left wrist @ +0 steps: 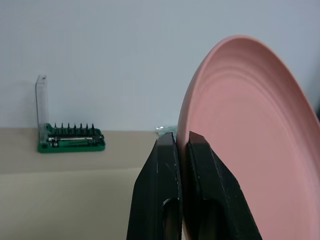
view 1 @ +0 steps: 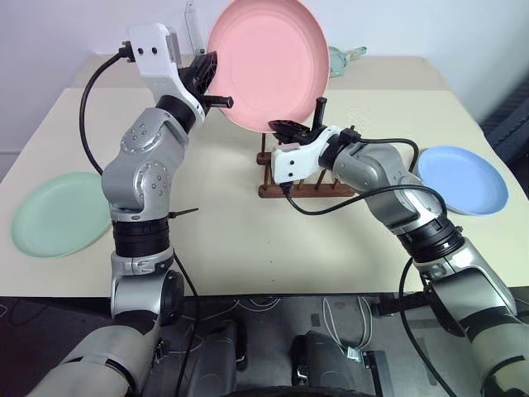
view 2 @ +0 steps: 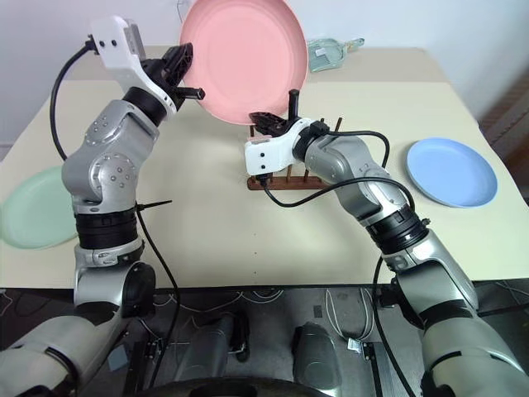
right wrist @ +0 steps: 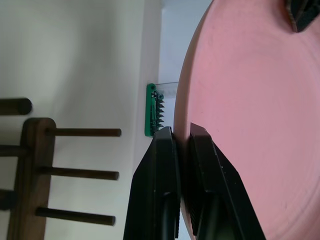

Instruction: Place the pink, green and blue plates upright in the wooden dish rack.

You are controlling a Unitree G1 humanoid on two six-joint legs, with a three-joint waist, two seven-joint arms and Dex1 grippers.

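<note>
rack mid-table | plates left, right, one seemingly above rack

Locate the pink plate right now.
In the head views the pink plate is held upright in the air above the wooden dish rack, gripped at its left rim by the left gripper and at its lower rim by the right gripper.

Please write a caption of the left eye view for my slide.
Both grippers, left and right, clamp the pink plate upright above the wooden dish rack.
</note>
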